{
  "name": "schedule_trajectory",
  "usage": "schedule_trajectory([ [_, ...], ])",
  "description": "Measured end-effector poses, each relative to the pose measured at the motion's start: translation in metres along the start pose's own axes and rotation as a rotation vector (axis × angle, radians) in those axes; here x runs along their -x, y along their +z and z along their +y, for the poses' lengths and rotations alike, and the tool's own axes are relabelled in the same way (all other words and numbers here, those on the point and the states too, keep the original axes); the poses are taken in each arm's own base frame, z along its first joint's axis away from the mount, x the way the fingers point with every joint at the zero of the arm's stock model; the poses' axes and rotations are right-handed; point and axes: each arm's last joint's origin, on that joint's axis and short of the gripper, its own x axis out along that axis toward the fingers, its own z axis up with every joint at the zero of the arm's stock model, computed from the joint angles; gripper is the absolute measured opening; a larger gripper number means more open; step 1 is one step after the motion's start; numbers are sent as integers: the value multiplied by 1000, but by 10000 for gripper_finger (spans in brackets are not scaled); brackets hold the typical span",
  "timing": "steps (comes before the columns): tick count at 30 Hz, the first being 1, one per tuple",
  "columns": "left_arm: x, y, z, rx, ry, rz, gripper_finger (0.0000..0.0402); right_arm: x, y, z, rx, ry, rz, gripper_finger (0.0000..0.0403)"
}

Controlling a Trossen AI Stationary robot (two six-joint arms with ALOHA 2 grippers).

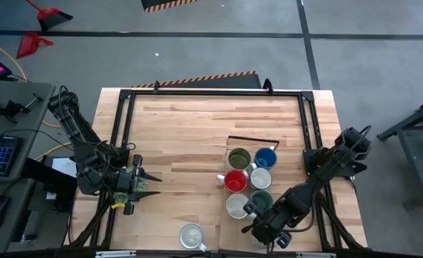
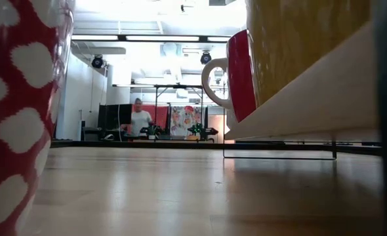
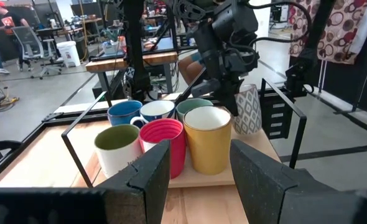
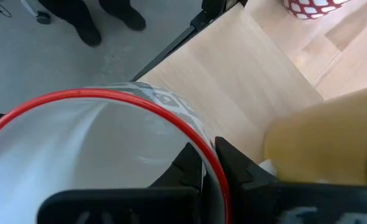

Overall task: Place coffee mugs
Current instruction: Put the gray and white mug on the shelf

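Note:
Six mugs stand together on a thin pale board [image 1: 229, 215] at the table's right: olive green [image 1: 239, 158], blue [image 1: 266, 158], white [image 1: 260, 178], red [image 1: 234, 180], teal [image 1: 260, 199] and a yellow-sided one [image 3: 207, 138]. A red mug with white dots [image 1: 191, 235] stands alone near the front edge. My right gripper [image 4: 209, 149] is shut on a grey patterned mug with a red rim [image 3: 247, 109], beside the group's near right corner. My left gripper [image 3: 199, 162] is open and empty at the table's left [image 1: 150, 184], pointing at the group. My right gripper holds the patterned mug by its red rim [image 4: 201, 142]. One finger is inside the mug and one outside, against the wall. The fingers come from above, pointing down. The mug is about upright beside the yellow-sided mug; I cannot tell whether its base rests on anything.
A black wire frame [image 1: 253, 139] stands around the board's far side, and a black rail frame [image 1: 211, 93] runs round the tabletop. Bare wood lies in the table's middle and far part. People and desks show in the room beyond the table.

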Motion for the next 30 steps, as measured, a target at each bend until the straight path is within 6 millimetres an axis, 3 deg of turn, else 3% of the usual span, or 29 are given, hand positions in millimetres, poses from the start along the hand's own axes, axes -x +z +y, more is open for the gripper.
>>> schedule_trajectory([
  [21, 0, 0, 0, 0, -1, 0, 154, -6, -5, 0, -10, -7, 57, 0],
  [30, 0, 0, 0, 0, -1, 0, 154, -6, -3, 0, -12, -8, 41, 26],
])
